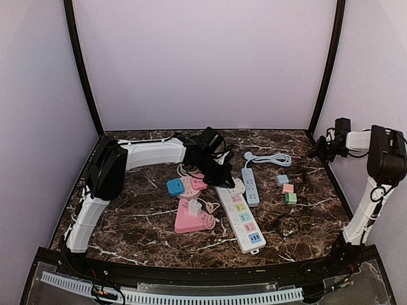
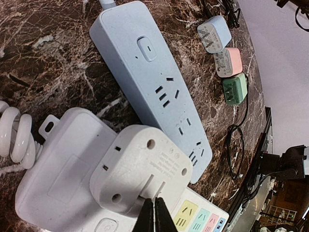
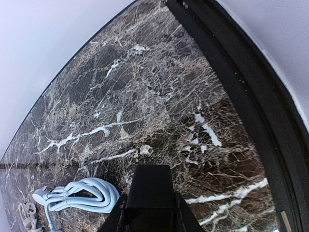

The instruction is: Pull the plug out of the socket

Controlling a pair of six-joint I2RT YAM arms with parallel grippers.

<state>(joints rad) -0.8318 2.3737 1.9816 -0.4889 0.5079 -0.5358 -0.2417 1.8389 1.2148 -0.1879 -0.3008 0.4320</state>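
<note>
1. The task's thing may be the dark block at the right jaws, though I can't tell whether that's something held or just the jaws. A chunky white square plastic plug (image 2: 140,169) is seated in the far end of the long white power strip with pastel sockets (image 1: 240,221), roughly mid-bench (image 1: 133,216), just beside the pale blue-grey power strip (image 2: 154,82).
2. Handling guess for the white plug: hard moulded plastic, light, smooth and a bit slippery, with rounded corners. The pins probably grip well. The white strip looks light too, so it may lift along with the plug unless something holds it down.
3. Best hold, I reckon, is across two opposite flat sides, low on the body. Then pull straight off the strip's face, no twisting.
4. The left jaws are together, tips meeting at the near edge of the white plug's top face, not around it. They'd have to spread before any grab.
5. The right jaws hang over bare marble at the far right corner. The wrist view only gives one dark block, so I can't tell if they're apart or together.
6. Views:
   - The left wrist shows the white plug's holes and moulded lettering, plus three small plastic cubes, blue, pink and green (image 2: 228,62).
   - The top view adds the pink triangular socket block (image 1: 191,221) with its own white charger (image 1: 194,208).
   - The right wrist only catches that dark block and the bundled pale blue cable (image 3: 79,195).
</note>
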